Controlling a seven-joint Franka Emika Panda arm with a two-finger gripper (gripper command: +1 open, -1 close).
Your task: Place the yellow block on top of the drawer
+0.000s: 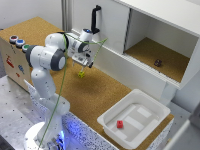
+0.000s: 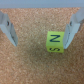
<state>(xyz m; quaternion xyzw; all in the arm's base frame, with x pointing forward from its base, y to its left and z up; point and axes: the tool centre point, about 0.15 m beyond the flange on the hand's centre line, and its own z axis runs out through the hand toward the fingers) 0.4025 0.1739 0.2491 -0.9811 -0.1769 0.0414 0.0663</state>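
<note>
The yellow block (image 1: 81,74) is a tiny yellow-green cube lying on the cork tabletop. My gripper (image 1: 89,64) hangs just above it. In the wrist view the yellow block (image 2: 53,43) shows black letters on its top. It sits between the fingers of my open gripper (image 2: 39,44), close to one finger (image 2: 73,29) and well apart from the other. Nothing is gripped. The drawer (image 1: 155,52) is the open cork-floored compartment of a white cabinet at the exterior view's right, with its white top (image 1: 165,11) above it.
A small dark block (image 1: 158,63) lies inside the drawer compartment. A white tray (image 1: 150,106) at the front right holds a small red block (image 1: 120,124). A box with coloured buttons (image 1: 16,41) stands at the left. A black handle (image 1: 95,17) rises behind the gripper.
</note>
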